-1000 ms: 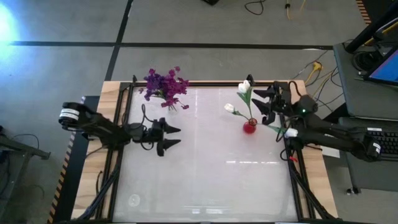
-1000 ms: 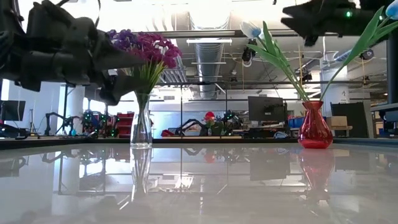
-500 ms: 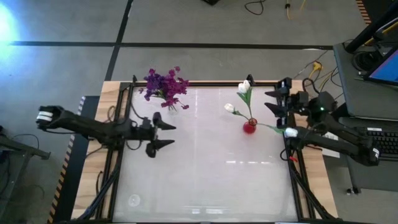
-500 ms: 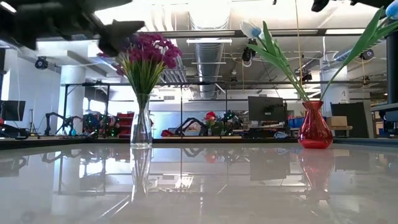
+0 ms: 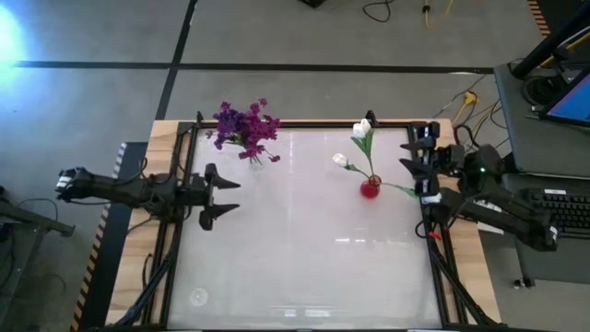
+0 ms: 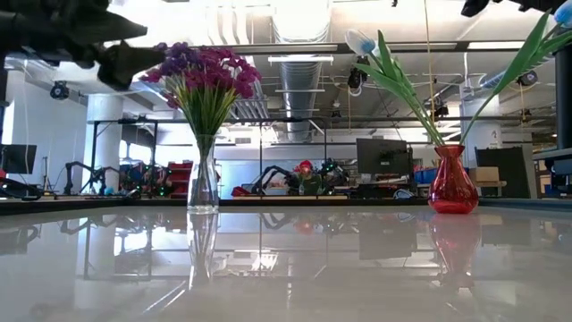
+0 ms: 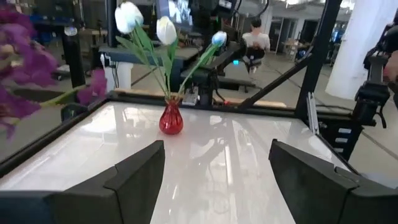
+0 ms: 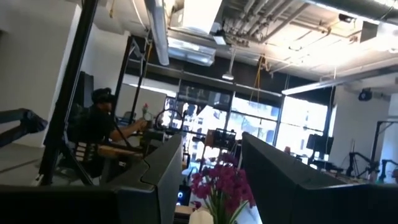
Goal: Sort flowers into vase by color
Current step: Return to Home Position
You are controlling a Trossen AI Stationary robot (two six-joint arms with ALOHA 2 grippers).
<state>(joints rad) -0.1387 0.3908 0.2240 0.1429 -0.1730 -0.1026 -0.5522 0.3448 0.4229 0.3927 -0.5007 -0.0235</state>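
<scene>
The purple blossom cluster (image 5: 243, 129) stands with its stems in a clear glass vase (image 6: 203, 179) at the table's far left. Three white buds (image 5: 362, 129) on thin green stems stand in a small red vase (image 5: 371, 187) at the far right, and one of them leans out toward the right edge (image 5: 430, 195). My left gripper (image 5: 224, 196) is open and empty, hovering near the table's left edge, on the near side of the purple flowers. My right gripper (image 5: 419, 159) is open and empty, raised above the right edge beside the red vase (image 7: 171, 119).
The table top is white and glossy (image 5: 304, 249), framed by black rails (image 5: 180, 175). A desk with a keyboard (image 5: 567, 207) stands off the right side. People sit in the room beyond the table (image 8: 99, 124).
My left gripper has drawn back toward the table's left edge, staying open. My right gripper has pulled away from the white flowers toward the right edge and risen, staying open. The flowers and vases have not moved.
</scene>
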